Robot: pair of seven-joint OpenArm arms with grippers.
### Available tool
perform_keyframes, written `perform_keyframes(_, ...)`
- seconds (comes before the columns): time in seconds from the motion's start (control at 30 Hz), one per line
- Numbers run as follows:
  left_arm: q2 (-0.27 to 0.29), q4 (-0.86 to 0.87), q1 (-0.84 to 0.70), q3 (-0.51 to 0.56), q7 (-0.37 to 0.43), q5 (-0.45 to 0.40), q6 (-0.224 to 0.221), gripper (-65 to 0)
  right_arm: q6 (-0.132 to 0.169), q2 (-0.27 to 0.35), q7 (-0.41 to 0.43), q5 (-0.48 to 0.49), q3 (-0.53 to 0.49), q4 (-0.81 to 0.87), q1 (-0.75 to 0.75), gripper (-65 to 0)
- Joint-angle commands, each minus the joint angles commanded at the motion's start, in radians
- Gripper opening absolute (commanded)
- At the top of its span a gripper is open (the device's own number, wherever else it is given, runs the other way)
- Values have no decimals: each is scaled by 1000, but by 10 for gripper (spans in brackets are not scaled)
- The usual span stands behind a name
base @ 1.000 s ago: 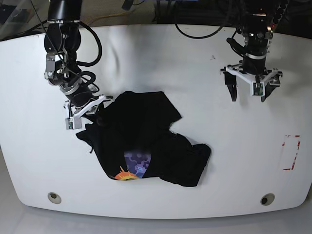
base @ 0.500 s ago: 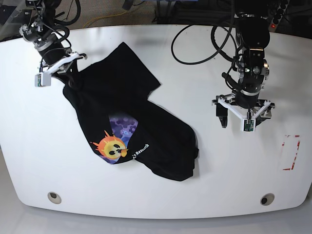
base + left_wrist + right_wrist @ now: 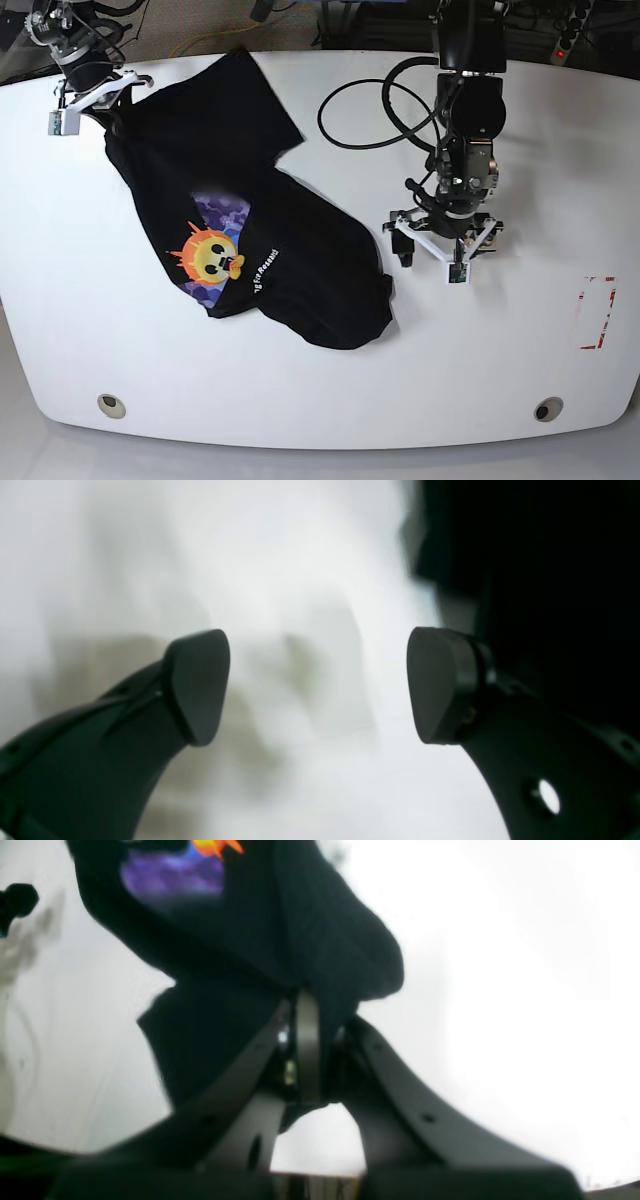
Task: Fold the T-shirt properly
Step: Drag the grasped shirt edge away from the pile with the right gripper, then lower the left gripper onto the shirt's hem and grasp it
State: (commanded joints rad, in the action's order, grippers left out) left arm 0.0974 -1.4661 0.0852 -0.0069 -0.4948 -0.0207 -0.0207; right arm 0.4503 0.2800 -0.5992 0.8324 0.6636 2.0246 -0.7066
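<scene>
T-shirt [image 3: 250, 240]: black, short-sleeved, now drawn out long across the tabletop [image 3: 560, 330], running from the far left corner down toward the near middle. Bunched in a heap near the middle a second ago; since then hauled far and left, opened out, chest print turned up into plain view. Orange-yellow face and white lettering readable on the black cloth beside the purple patch, left of the shirt's middle. Near right end still rumpled and doubled under.

Right tool [image 3: 90, 88]: at the far left corner of the tabletop, clenched on a fold of black cloth; in the right wrist view [image 3: 305, 1040] cloth seen pinched between the shut tips, remainder hanging away with a strip of purple and orange print at the top. Has travelled from beside the heap to this corner, dragging the shirt with it.

Left tool [image 3: 440, 258]: released, tips spread wide, nothing between them; in the left wrist view [image 3: 320, 685] only blurred white tabletop in the gap, black cloth at the right edge. Has come down and leftward from the far right to just beside the shirt's near right end, not touching it.

Meaning for the task: spreading stage, no fold made yet. Judged next need: a grip on the rumpled free end by the left tool, then a pull apart to flatten. Risk: cloth twisted or doubled if pulled from one corner only.
</scene>
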Motion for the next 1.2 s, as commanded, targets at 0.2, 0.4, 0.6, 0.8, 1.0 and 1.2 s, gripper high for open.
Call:
perform_keyframes(0.2,26,132,55,75,26,2,0,-132,28,5,0,0,0,-11,3,-650)
perform_keyframes(0.4,28,239,72,137,135,2,0,-129,28,2,0,0,-5,-14,5,-650)
perform_keyframes(0.6,28,379,152,141,157,2,0,-129,28,0,0,0,-5,-15,6,-650)
perform_keyframes(0.8,55,523,232,141,196,2,0,-140,28,-2,-2,-2,-5,-40,35,-650)
perform_keyframes(1.0,60,589,267,143,199,2,0,-536,26,2,-80,-2,0,-43,87,-650)
perform_keyframes(1.2,60,562,261,141,195,-5,-3,-644,26,2,-114,-3,-3,-43,130,-650)
